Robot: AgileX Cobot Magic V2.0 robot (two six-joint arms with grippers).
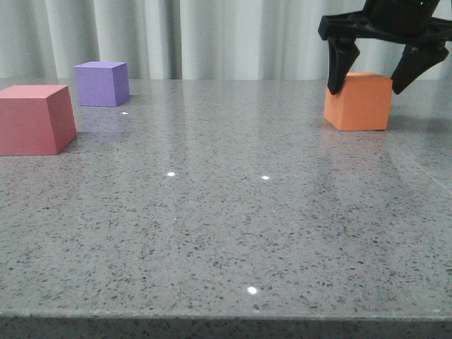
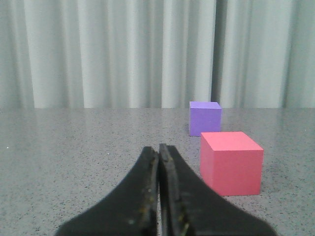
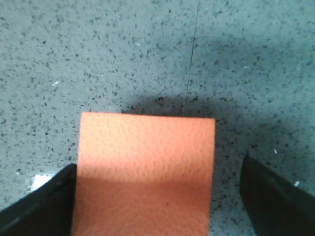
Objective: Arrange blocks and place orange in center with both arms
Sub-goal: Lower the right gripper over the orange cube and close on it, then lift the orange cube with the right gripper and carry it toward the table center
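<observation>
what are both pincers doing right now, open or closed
Left pincer: closed, holding nothing.
Right pincer: open, straddling the orange cube, not gripping it yet.

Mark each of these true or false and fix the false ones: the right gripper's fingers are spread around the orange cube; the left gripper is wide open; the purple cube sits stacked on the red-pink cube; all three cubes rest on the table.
1. The right gripper has its fingers spread on either side of the orange cube: true.
2. The left gripper is wide open: false, its fingers are pressed together.
3. The purple cube is stacked on the red-pink cube: false, they stand apart.
4. All three cubes rest on the table: true.
</observation>
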